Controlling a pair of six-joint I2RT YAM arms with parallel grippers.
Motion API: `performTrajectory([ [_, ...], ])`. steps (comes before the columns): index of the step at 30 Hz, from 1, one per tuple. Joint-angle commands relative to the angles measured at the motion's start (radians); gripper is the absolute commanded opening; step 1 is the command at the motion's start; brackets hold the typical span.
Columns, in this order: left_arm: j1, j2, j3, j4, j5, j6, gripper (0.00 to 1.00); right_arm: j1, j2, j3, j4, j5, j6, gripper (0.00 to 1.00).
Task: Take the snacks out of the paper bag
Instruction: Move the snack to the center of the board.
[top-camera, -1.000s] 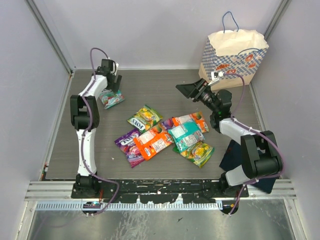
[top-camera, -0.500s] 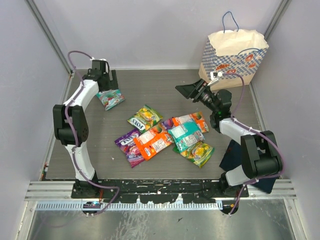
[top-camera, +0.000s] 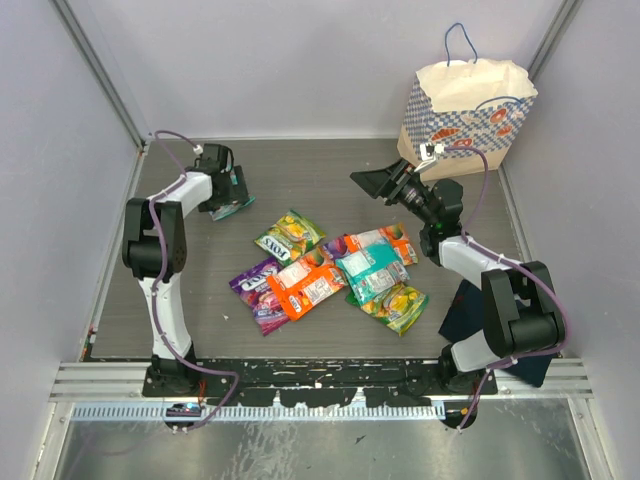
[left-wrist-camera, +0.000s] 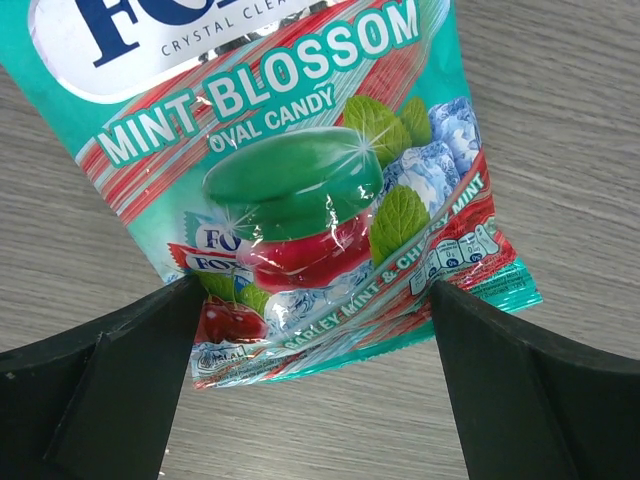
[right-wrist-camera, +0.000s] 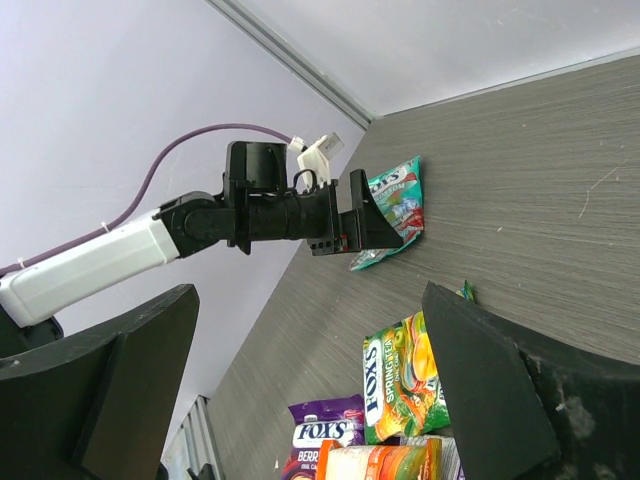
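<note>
Now, far to the left of the paper bag (top-camera: 465, 110), the left gripper (left-wrist-camera: 315, 300) sits low over a lone teal mint packet (left-wrist-camera: 290, 170), jaws spread wide astride its bottom edge, not clamped. Closer to the bag, down and left of it, the other snacks (top-camera: 335, 270) lie heaped on the table (top-camera: 300, 170). Just left of the bag's base hovers the right gripper (top-camera: 378, 180), jaws gaping, holding nothing. The bag itself stands upright.

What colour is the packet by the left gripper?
The packet is teal with red streaks; left wrist view.
</note>
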Motion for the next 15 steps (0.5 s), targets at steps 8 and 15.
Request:
performTrajectory([
  [8,0.113,0.169,0.269,-0.224,0.084,0.088,0.98,-0.004,0.004,0.047,0.029,-0.017,-0.016,1.0],
  [15,0.143,0.307,0.514,-0.468,-0.046,0.367,0.98,-0.005,0.008,0.048,0.042,-0.025,-0.001,1.0],
])
